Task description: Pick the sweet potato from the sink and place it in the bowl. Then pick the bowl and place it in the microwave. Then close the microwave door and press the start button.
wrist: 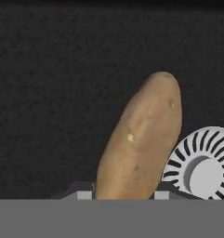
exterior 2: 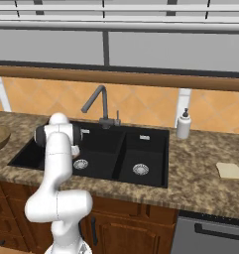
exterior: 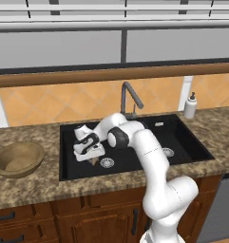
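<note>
We look down on a speckled brown granite counter (exterior: 35, 185) wrapped around the sink (exterior: 182, 137), a matte black rectangle with two basins and a bent grey faucet (exterior: 128, 97) at its back rim. The white arm curves down into the left basin, and the gripper (exterior: 91, 160) hangs low over the grainy black floor there. Off to the arm's left, well apart from the fingers, the bowl (exterior: 17, 159) rests on the counter, round, shallow, light wood with visible grain. Right of the sink stands a small white soap bottle (exterior: 190, 105) with a dark pump. Through the hand camera we see the sweet potato (wrist: 140, 142), a smooth tan-orange oblong with a rounded tip and pale flecks, lying on the basin floor and running straight out from between the two finger tips (wrist: 84, 195). They stand on either side of its near end; we cannot tell if they grip it. Just beside it sits the round slotted silver drain (wrist: 201, 165).
</note>
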